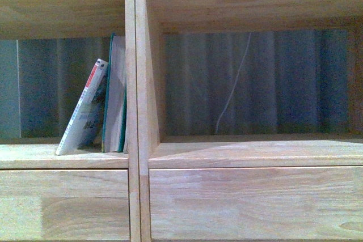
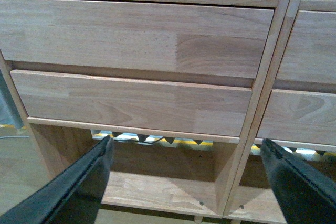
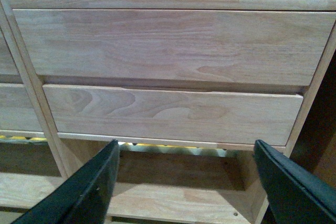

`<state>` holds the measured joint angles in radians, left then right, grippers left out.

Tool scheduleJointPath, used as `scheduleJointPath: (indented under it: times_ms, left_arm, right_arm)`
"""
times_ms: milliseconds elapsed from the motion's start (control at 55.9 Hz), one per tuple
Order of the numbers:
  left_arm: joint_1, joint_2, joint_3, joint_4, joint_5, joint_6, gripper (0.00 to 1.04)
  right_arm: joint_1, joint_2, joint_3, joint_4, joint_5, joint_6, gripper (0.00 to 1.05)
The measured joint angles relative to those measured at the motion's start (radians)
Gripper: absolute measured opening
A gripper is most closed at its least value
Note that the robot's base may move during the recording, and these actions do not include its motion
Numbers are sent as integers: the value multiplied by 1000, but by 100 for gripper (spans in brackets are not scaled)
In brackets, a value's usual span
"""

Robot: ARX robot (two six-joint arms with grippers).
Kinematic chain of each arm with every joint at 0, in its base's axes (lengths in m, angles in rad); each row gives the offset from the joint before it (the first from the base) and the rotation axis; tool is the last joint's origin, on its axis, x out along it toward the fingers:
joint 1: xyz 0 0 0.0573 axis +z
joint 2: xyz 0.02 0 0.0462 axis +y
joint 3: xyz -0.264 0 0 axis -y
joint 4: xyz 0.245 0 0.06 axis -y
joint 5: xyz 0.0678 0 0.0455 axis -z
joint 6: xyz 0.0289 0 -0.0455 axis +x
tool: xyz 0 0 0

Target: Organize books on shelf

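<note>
Front view taken square to the shelf [image 1: 138,111], neither arm in sight there. Thin pale paperback [image 1: 85,111] found in the left column's open compartment, foot near the front edge of that compartment's board, top tilted over toward the central upright and apparently resting on the teal-covered book [image 1: 115,97]. Teal book standing near upright, hard by the upright at the compartment's right end. Right column's matching compartment holding no book; only a pale cord [image 1: 233,83] visible hanging behind it. Left gripper [image 2: 189,182] seen in its wrist view with fingers spread wide and nothing between them, held low, facing the left column's two drawer fronts [image 2: 131,66], with the book feet just visible at the board edge above. Right gripper [image 3: 186,182] likewise spread and empty, facing the right column's drawer fronts [image 3: 168,77]. Judged as a starting or between-steps posture: no book in hand, both arms well below the book level. Remaining fault judged to be the leaning paperback. Next move judged to call for raising the left arm to the compartment, approaching from the open side left of the paperback, and pressing or lifting its upper part until flush and upright against the teal book, without shoving the foot off the front edge.
</note>
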<state>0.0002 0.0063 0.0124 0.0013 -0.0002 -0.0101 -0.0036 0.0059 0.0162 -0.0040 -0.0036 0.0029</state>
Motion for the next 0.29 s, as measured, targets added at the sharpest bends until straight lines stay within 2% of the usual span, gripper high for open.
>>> scheduleJointPath:
  times_ms: [54, 107, 286]
  left_arm:
    - [0, 0, 0, 0, 0, 2, 99]
    - [0, 0, 0, 0, 0, 2, 97]
    - [0, 0, 0, 0, 0, 2, 98]
  right_arm:
    - [0, 0, 0, 0, 0, 0, 91]
    - [0, 0, 0, 0, 0, 0, 98]
    - [0, 0, 0, 0, 0, 0, 98]
